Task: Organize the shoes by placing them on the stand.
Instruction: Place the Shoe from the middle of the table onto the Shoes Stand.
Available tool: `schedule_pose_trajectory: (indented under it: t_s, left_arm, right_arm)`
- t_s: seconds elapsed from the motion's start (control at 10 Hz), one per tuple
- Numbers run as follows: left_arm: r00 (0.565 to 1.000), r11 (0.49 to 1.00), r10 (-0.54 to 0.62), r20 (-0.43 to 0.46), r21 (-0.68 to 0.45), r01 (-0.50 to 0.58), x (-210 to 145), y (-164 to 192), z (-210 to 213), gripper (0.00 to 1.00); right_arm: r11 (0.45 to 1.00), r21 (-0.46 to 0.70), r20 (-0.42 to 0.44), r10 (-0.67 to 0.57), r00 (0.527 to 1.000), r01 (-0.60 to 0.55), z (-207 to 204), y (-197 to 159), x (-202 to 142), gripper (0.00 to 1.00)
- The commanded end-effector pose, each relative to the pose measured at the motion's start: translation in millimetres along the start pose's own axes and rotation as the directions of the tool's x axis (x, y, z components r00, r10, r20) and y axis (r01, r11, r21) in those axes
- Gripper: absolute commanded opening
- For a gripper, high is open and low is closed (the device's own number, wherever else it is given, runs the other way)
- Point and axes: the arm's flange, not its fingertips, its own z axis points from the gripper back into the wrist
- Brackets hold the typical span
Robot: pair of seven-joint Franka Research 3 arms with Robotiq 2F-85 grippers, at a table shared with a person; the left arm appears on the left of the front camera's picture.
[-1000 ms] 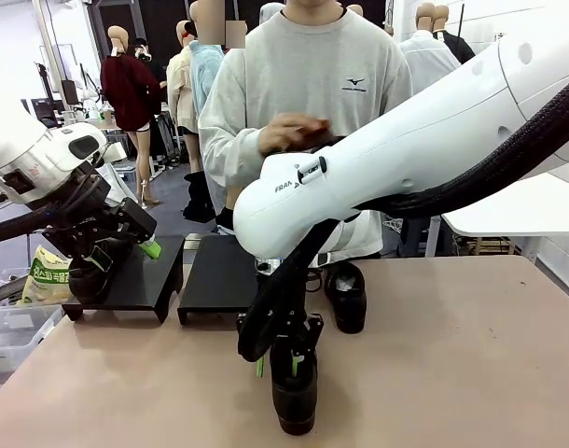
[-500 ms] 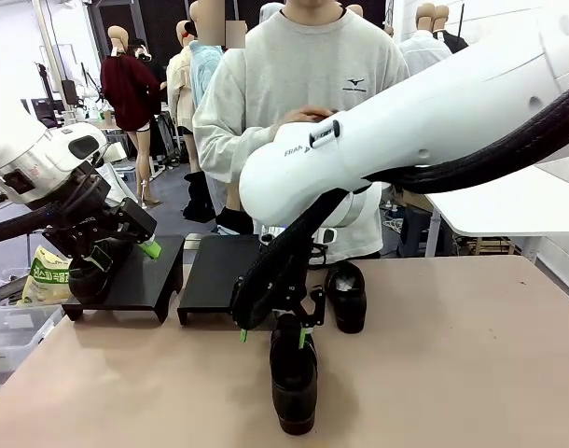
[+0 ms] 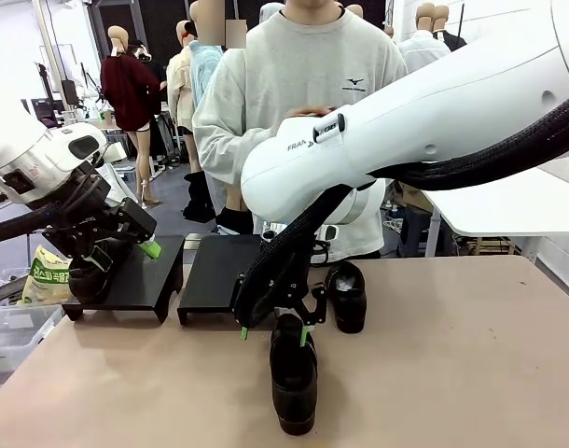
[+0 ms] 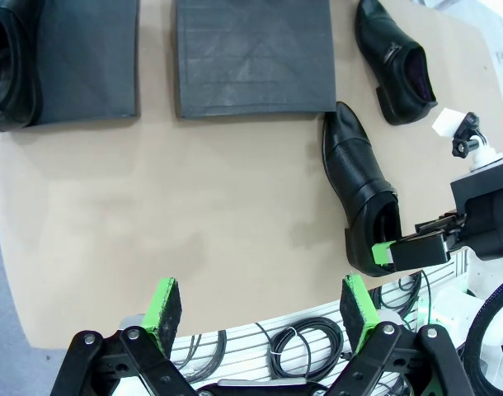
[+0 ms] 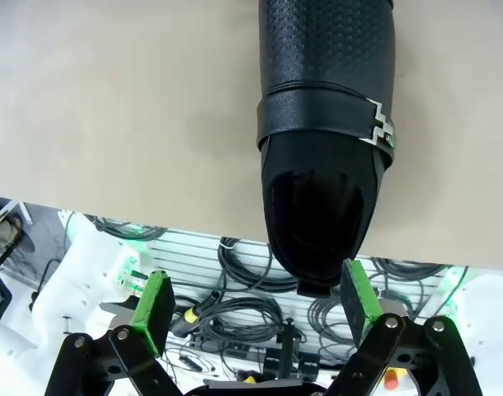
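Observation:
One black glossy shoe (image 3: 294, 385) lies on the table near the front edge; its heel end (image 5: 322, 190) points at my right gripper (image 3: 273, 334). That gripper hovers open just above and behind the heel, and its green pads (image 5: 357, 290) touch nothing. A second shoe (image 3: 346, 295) rests farther back, beside the right black stand (image 3: 215, 271). A third shoe (image 3: 87, 278) sits on the left stand (image 3: 140, 285). My left gripper (image 3: 126, 254) hangs open above the table's front edge, its pads (image 4: 164, 304) holding nothing. From there the two table shoes (image 4: 359, 190) (image 4: 396, 62) lie right of the stands (image 4: 251, 58).
A person in a grey sweatshirt (image 3: 308, 75) stands at the far side with hands together at the chest. A clear bin (image 3: 9, 336) and a bag (image 3: 47, 275) sit off the table's left edge. Bare tabletop (image 3: 452, 364) spreads to the right.
My right gripper has opened and let go of the front shoe, then risen and drawn back from its heel. The shoe stays on the table. The left arm has not moved.

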Motion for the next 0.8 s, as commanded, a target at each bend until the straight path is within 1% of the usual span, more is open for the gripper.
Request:
schedule_pose_trajectory:
  t_s: [0.0,0.1,0.2,0.3,0.4,0.5,0.6,0.7]
  left_arm:
    - [1.000,1.000,0.002,-0.004,-0.016,-0.002,0,1,0,1.00]
    - [1.000,1.000,0.002,-0.004,-0.016,-0.002,0,1,0,1.00]
    - [1.000,1.000,0.002,-0.004,-0.016,-0.002,0,1,0,1.00]
    - [1.000,1.000,0.002,-0.004,-0.016,-0.002,0,1,0,1.00]
    - [1.000,1.000,0.002,-0.004,-0.016,-0.002,0,1,0,1.00]
    - [1.000,1.000,0.002,-0.004,-0.016,-0.002,0,1,0,1.00]
    - [1.000,1.000,0.002,-0.004,-0.016,-0.002,0,1,0,1.00]
    - [1.000,1.000,0.002,-0.004,-0.016,-0.002,0,1,0,1.00]
  right_arm:
    - [1.000,0.001,0.004,0.001,1.000,-0.001,2,0,-1,1.00]
    - [0.998,-0.040,0.061,0.053,0.997,-0.051,30,-6,-17,1.00]
    - [0.995,-0.044,0.063,0.093,0.994,-0.090,51,-20,-25,1.00]
    - [0.991,-0.050,0.021,0.129,0.991,-0.128,65,-39,-24,1.00]
    - [0.988,-0.071,0.007,0.141,0.990,-0.140,74,-63,-21,1.00]
    - [0.989,-0.082,-0.030,0.119,0.992,-0.121,79,-98,-12,1.00]
    - [0.991,-0.104,-0.036,0.077,0.996,-0.080,79,-130,-6,1.00]
    - [0.994,-0.082,-0.087,0.061,0.994,-0.068,75,-170,-1,1.00]
